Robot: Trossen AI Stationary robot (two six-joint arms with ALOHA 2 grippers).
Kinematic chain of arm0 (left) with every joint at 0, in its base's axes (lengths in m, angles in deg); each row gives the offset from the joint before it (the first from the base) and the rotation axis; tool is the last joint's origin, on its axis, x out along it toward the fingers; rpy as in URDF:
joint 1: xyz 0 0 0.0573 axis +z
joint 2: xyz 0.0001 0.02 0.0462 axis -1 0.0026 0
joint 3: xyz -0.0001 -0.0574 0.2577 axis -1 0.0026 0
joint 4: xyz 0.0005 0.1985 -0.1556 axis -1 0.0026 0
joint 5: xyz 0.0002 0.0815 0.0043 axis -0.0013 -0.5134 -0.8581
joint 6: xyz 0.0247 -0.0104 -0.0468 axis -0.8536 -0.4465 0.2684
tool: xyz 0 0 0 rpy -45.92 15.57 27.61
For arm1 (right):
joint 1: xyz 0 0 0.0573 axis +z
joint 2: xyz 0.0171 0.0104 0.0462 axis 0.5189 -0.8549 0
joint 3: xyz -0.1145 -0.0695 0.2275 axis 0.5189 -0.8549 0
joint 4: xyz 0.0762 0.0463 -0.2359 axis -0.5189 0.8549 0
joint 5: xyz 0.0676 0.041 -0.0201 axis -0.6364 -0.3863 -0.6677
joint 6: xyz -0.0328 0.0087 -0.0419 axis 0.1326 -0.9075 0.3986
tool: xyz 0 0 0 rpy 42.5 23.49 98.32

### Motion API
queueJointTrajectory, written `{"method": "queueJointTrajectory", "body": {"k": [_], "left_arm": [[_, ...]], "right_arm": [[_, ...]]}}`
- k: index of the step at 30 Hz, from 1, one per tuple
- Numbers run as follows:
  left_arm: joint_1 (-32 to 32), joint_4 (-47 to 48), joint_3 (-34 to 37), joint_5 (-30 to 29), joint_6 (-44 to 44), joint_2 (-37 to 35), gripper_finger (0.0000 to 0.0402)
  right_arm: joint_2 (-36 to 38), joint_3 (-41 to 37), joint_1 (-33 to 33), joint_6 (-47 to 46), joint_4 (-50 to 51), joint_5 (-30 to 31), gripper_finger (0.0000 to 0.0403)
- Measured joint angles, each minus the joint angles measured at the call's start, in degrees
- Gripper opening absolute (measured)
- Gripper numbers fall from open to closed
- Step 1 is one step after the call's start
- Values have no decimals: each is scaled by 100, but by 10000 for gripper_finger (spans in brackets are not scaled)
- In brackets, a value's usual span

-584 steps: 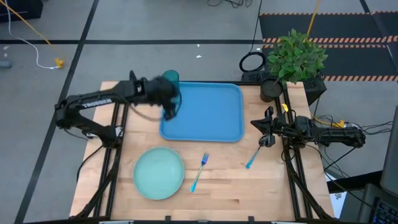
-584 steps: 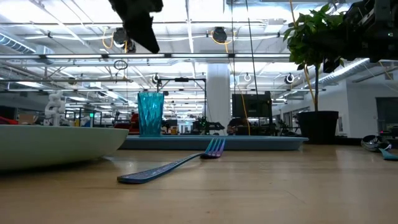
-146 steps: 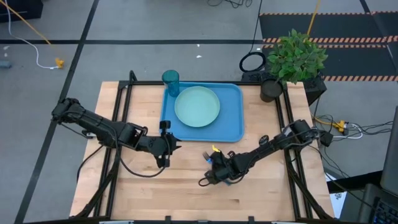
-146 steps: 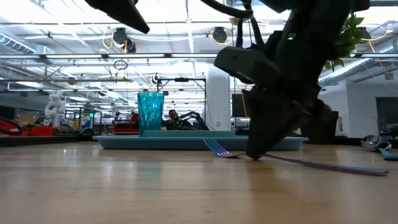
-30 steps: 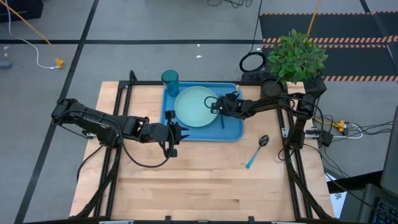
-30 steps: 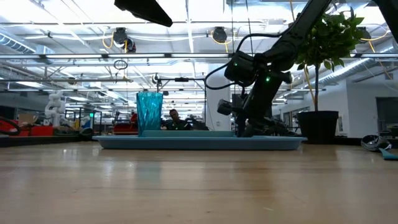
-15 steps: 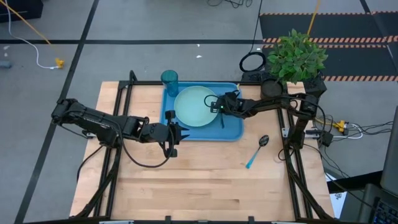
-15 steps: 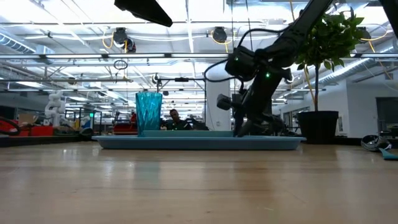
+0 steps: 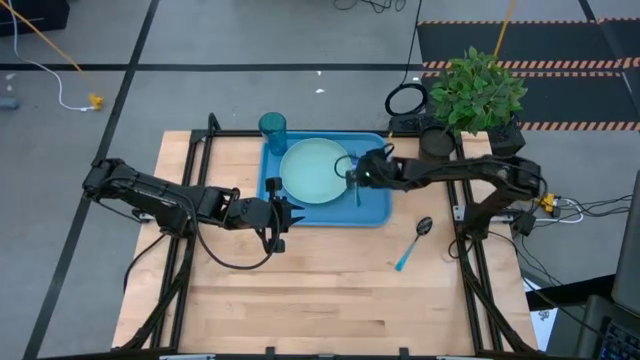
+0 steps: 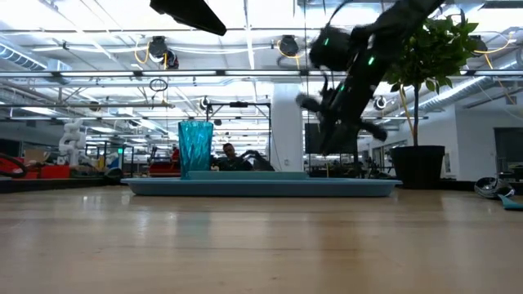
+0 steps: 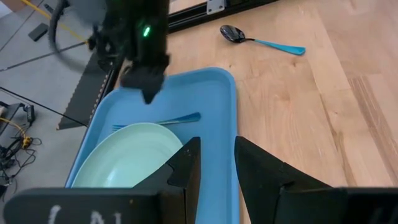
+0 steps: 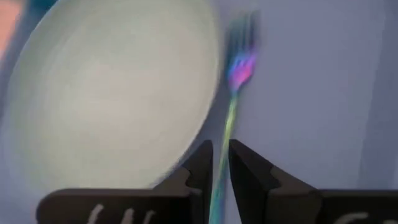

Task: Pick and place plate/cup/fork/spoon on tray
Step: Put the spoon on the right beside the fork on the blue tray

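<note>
The pale green plate [image 9: 316, 170] lies on the bright-blue tray [image 9: 376, 212], and the teal cup [image 9: 273, 125] stands upright at the tray's far left corner. The blue fork [image 9: 358, 192] lies flat on the tray beside the plate's right edge; it also shows in the right wrist view [image 12: 235, 87]. The spoon [image 9: 412, 243] lies on the table, to the right of the tray. My right gripper [image 9: 352, 172] hangs above the fork, narrowly open and empty, raised clear of the tray in the low view [image 10: 339, 122]. My left gripper [image 9: 284, 217] waits open at the tray's near left corner.
A potted plant [image 9: 470, 95] stands at the table's far right corner. Bare wood table [image 9: 300, 290] lies on the near side of the tray. Black frame rails [image 9: 468, 250] run along the table's left and right sides.
My right gripper has risen from just above the tray to well above it, staying over the fork. The fork stays flat on the tray beside the plate.
</note>
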Motion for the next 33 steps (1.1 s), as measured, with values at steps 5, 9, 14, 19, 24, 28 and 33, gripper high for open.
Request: {"method": "queueJointTrajectory", "body": {"k": [5, 9, 14, 19, 24, 28, 33], "left_arm": [[-1, -8, 0, 1, 25, 0, 102], [-1, -7, 0, 2, 55, 0, 102], [-5, -13, 0, 29, 129, -2, 102], [-6, -13, 0, 114, 276, 0, 102], [-49, -13, 0, 149, 496, 0, 102], [-130, -13, 0, 156, 638, 0, 102], [-286, -8, 0, 157, 671, 0, 102]], "right_arm": [[863, 0, 1036, -46, 364, -159, 45], [1367, 0, 2141, -671, 628, 315, 45], [1555, 0, 3689, -2222, 754, 1011, 45], [1326, 2, 4963, -3529, 811, 1246, 32], [1047, 4, 5688, -4808, 1179, 1100, 11], [919, 4, 5937, -5669, 1865, 823, 1], [866, 3, 5984, -6722, 3222, 318, 0]]}}
